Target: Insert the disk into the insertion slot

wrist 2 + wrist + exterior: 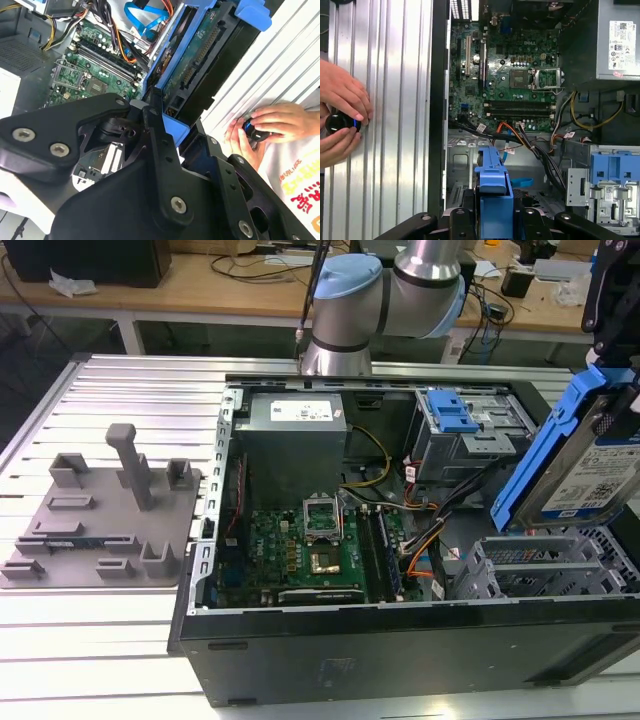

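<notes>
One disk (588,458), blue-framed, tilted, clamped in the end effector (492,216), which is closed on it. Location, exterior view: just at 12 o'clock of the slot (538,565), not inserted.

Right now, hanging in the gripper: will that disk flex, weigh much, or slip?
Probably stiff: the disk is a metal slab in a blue plastic frame, hanging tilted from the gripper without sag. Likely heavy for its size. Gripped at one end, it might pivot.
</notes>
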You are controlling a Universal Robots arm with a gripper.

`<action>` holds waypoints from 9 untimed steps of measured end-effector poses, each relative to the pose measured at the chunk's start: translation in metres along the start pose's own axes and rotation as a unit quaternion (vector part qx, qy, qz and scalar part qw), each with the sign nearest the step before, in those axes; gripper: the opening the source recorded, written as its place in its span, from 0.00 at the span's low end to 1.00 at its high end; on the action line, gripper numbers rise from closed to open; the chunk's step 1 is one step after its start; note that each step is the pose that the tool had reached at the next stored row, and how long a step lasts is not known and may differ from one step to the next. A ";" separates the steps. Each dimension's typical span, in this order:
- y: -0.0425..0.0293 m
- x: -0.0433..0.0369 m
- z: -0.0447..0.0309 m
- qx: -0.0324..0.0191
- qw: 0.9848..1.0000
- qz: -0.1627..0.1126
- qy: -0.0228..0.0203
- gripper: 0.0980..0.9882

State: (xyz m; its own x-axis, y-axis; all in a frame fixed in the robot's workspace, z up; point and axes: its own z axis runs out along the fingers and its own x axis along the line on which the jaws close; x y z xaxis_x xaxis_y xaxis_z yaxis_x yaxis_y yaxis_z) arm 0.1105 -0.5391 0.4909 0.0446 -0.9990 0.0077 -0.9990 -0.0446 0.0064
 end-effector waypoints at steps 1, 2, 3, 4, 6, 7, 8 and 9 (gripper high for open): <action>-0.0001 0.0000 0.0000 0.000 1.000 0.000 0.000 0.30; -0.0003 0.0000 0.0000 0.000 1.000 0.000 0.000 0.30; -0.0013 0.0000 0.0002 0.000 1.000 0.000 0.000 0.30; -0.0033 0.0001 0.0003 0.000 1.000 0.001 0.000 0.30; -0.0043 -0.0001 0.0007 0.000 1.000 0.005 0.000 0.30; -0.0044 -0.0010 0.0013 0.000 1.000 0.010 0.000 0.30; -0.0045 -0.0018 0.0017 0.000 1.000 0.013 0.000 0.30; -0.0046 -0.0026 0.0020 0.000 1.000 0.015 0.000 0.30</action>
State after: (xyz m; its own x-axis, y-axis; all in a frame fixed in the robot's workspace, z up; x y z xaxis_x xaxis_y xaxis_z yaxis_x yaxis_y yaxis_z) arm 0.1150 -0.5363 0.4888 0.0142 -0.9999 0.0076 -0.9999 -0.0142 0.0064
